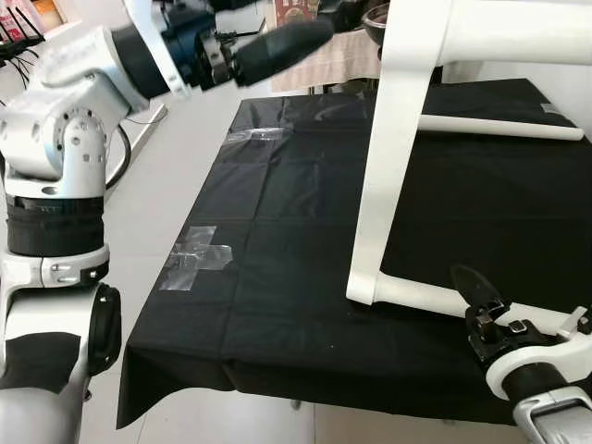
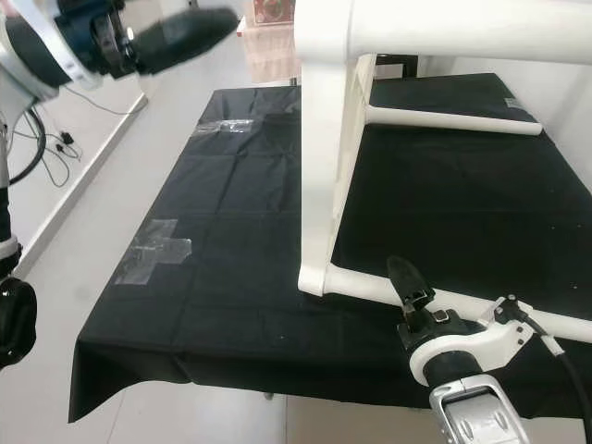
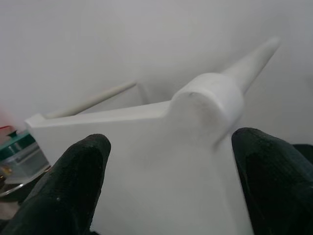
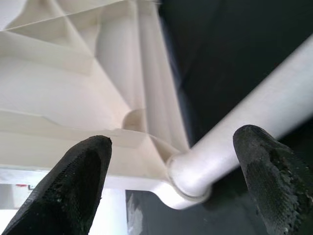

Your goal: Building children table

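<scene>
From my seat, at about ten o'clock in the left eye view, I see the left pincer raised high, its one visible black finger pointing toward the top of the white children's table. Through the left wrist camera its two fingers stand wide apart on either side of a white corner of that table, and I cannot tell whether either one touches it. Below, the desk wears one black cloth, with two patches of clear tape on it: one cross-shaped patch at about eight o'clock and a second patch farther back at about eleven. The table part stands tilted on the cloth, one thick flat leg running down to a foot near the middle, where a round white bar joins it; a second round bar lies across at about two o'clock. At five o'clock the right pincer sits at the near bar, its two fingers spread wide short of the joint of leg and bar, gripping nothing that I can make out.
</scene>
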### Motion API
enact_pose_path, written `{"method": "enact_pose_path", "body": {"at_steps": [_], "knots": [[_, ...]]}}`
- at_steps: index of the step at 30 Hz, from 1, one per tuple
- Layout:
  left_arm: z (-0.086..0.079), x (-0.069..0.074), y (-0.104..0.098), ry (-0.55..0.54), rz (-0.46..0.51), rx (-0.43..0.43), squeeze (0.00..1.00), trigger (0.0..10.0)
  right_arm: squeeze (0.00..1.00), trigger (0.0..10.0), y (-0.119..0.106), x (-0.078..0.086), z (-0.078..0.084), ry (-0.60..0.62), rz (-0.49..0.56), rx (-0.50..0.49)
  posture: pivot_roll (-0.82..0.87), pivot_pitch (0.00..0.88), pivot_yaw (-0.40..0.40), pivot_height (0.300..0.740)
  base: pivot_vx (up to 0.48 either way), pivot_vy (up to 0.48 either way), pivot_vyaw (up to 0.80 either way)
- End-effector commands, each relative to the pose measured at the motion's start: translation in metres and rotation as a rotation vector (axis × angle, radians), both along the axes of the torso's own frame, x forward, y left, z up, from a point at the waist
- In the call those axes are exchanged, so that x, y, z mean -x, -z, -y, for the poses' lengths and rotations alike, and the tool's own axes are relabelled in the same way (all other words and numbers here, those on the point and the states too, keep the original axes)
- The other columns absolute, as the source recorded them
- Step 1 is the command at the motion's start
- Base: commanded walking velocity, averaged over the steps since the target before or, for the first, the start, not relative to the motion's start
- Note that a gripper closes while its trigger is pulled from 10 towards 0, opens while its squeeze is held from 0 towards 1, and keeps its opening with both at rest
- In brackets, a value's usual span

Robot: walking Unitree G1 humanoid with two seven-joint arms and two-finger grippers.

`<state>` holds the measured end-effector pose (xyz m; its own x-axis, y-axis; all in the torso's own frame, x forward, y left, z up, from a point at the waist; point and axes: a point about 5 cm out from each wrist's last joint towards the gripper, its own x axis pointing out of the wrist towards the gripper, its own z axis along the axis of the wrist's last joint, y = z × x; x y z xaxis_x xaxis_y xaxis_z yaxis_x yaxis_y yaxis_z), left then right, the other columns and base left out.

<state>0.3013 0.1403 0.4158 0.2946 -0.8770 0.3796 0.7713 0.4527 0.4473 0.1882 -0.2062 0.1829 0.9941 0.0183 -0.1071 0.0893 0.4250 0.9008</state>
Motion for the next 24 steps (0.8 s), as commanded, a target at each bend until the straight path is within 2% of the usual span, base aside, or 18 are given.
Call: {"method": "enact_pose_path", "body": {"at_steps": [1, 4, 6, 7, 8, 11, 12, 16, 19, 20, 22, 23, 24], "knots": [[-0.008, 0.005, -0.003, -0.015, 0.012, 0.017, 0.0, 10.0, 0.0, 10.0, -0.004, -0.002, -0.005, -0.031, 0.032, 0.007, -0.11, 0.062, 0.08, 0.74, 0.0, 0.0, 0.0], [-0.013, 0.007, 0.0, -0.035, 0.0, 0.065, 0.0, 10.0, 0.0, 10.0, -0.01, -0.012, -0.01, -0.059, 0.066, 0.057, -0.11, 0.059, 0.085, 0.74, 0.0, 0.0, 0.0], [-0.02, 0.006, 0.012, -0.098, -0.033, 0.136, 0.0, 10.0, 0.0, 10.0, -0.024, -0.036, -0.023, -0.118, 0.148, 0.258, -0.1, 0.048, 0.085, 0.74, 0.0, 0.0, 0.0], [-0.024, 0.005, 0.023, -0.141, -0.067, 0.189, 0.0, 10.0, 0.0, 10.0, -0.036, -0.052, -0.029, -0.132, 0.208, 0.392, -0.1, 0.047, 0.085, 0.74, 0.0, 0.0, 0.0], [-0.024, 0.005, 0.023, -0.141, -0.067, 0.189, 0.0, 10.0, 0.0, 10.0, -0.036, -0.052, -0.029, -0.132, 0.208, 0.392, -0.1, 0.047, 0.085, 0.74, 0.0, 0.0, 0.0], [-0.031, 0.009, 0.046, -0.209, -0.118, 0.244, 0.0, 10.0, 0.0, 10.0, -0.049, -0.075, -0.026, -0.083, 0.271, 0.544, -0.08, 0.036, 0.082, 0.74, 0.0, 0.0, 0.0], [-0.031, 0.009, 0.046, -0.209, -0.118, 0.244, 0.0, 10.0, 0.0, 10.0, -0.049, -0.075, -0.026, -0.083, 0.271, 0.544, -0.08, 0.036, 0.082, 0.74, 0.0, 0.0, 0.0], [-0.039, 0.012, 0.071, -0.296, -0.203, 0.303, 0.0, 10.0, 0.0, 10.0, -0.058, -0.091, -0.024, -0.063, 0.305, 0.704, -0.07, 0.029, 0.083, 0.74, 0.0, 0.0, 0.0], [-0.045, 0.016, 0.11, -0.372, -0.32, 0.32, 0.0, 10.0, 0.0, 10.0, -0.057, -0.103, -0.026, -0.05, 0.305, 0.818, -0.06, 0.025, 0.068, 0.74, 0.0, 0.0, 0.0], [-0.045, 0.02, 0.127, -0.377, -0.383, 0.333, 0.0, 10.0, 0.0, 10.0, -0.055, -0.106, -0.028, -0.047, 0.301, 0.887, -0.05, 0.021, 0.064, 0.74, 0.0, -0.311, 0.0], [-0.044, 0.024, 0.143, -0.376, -0.444, 0.351, 0.0, 10.0, 0.0, 10.0, -0.052, -0.11, -0.03, -0.043, 0.301, 0.966, -0.05, 0.02, 0.062, 0.74, 0.0, -0.311, 0.0], [-0.044, 0.024, 0.143, -0.376, -0.444, 0.351, 0.0, 10.0, 0.0, 10.0, -0.052, -0.11, -0.03, -0.043, 0.301, 0.966, -0.05, 0.02, 0.062, 0.74, 0.0, -0.311, 0.0], [-0.04, 0.028, 0.156, -0.375, -0.485, 0.353, 0.0, 10.0, 0.0, 10.0, -0.05, -0.111, -0.033, -0.05, 0.303, 0.988, -0.05, 0.018, 0.057, 0.74, 0.0, -0.48, 0.0]]}}
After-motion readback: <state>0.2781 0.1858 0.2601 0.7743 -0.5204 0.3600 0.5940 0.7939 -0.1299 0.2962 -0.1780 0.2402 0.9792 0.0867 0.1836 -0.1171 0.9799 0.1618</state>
